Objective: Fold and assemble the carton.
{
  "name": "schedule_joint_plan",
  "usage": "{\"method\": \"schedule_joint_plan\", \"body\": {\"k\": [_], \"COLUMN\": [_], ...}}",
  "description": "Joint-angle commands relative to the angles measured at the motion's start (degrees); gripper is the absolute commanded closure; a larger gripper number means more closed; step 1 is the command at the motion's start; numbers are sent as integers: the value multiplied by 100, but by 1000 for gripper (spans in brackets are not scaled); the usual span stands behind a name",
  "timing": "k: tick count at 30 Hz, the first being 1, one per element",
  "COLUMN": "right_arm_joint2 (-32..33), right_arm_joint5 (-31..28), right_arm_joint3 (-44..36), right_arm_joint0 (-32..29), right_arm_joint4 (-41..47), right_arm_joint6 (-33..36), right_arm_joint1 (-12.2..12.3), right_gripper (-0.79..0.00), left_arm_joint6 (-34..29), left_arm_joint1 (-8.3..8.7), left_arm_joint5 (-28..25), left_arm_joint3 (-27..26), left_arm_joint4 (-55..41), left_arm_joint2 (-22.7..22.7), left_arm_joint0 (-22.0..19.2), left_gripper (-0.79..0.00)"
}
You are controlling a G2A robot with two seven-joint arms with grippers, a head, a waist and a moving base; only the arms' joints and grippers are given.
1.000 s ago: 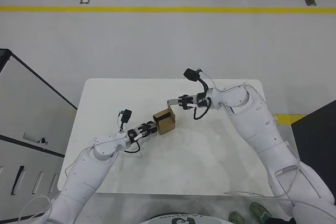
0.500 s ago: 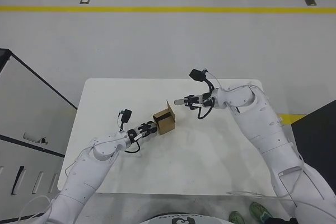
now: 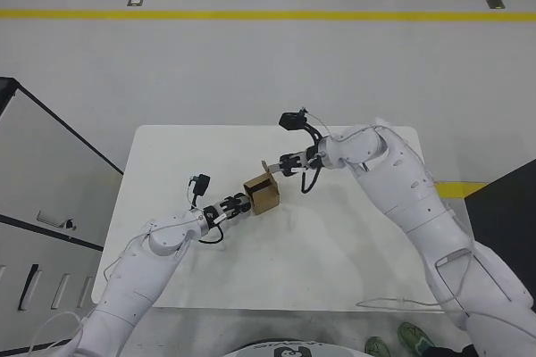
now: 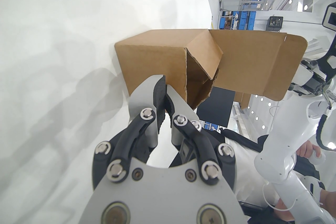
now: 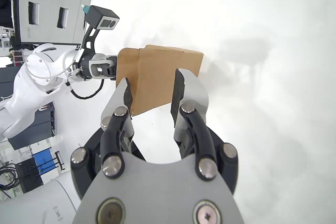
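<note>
Though half-open, carton [image 3: 264,194] in left fingers [image 4: 144,96].

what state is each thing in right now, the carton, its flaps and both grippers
carton: partly assembled, resting on the table, one end not closed
big flap: open, sticking out from the carton
small side flap: bent partway inward
left gripper: shut on the carton's near edge
right gripper: open, by the big flap's free end, contact unclear
</note>
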Motion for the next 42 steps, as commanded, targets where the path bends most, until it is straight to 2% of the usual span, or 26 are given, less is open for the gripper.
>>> {"method": "schedule_joint_plan", "body": {"k": [1, 5, 8, 9, 13, 15, 19, 35, 42], "right_arm_joint2": [-70, -178, -235, -260, -365, -407, -545, -1427, -1790], "right_arm_joint5": [-13, -53, -84, -89, -83, -79, -74, -33, -98], "right_arm_joint3": [39, 94, 95, 96, 133, 153, 181, 326, 507], "right_arm_joint0": [72, 194, 236, 247, 297, 321, 408, 968, 1145], "right_arm_joint4": [7, 15, 15, -1, -65, -87, -201, -951, -1088], "right_arm_joint6": [8, 2, 45, 64, 113, 119, 156, 344, 405], "right_arm_joint1": [-29, -77, -96, -101, -131, -145, -189, -545, -759], "right_gripper": [-339, -342, -311, -249, -126, -108, 0, 0, -40], "left_arm_joint6": [0, 0, 0, 0, 0, 0, 0, 0, 0], "left_arm_joint1": [0, 0, 0, 0, 0, 0, 0, 0, 0], "left_arm_joint5": [0, 0, 0, 0, 0, 0, 0, 0, 0], "left_arm_joint3": [0, 0, 0, 0, 0, 0, 0, 0, 0], "left_arm_joint4": [0, 0, 0, 0, 0, 0, 0, 0, 0], "left_arm_joint2": [0, 0, 0, 0, 0, 0, 0, 0, 0], "left_arm_joint0": [0, 0, 0, 0, 0, 0, 0, 0, 0], "left_gripper": [0, 0, 0, 0, 0, 0, 0, 0, 0]}}
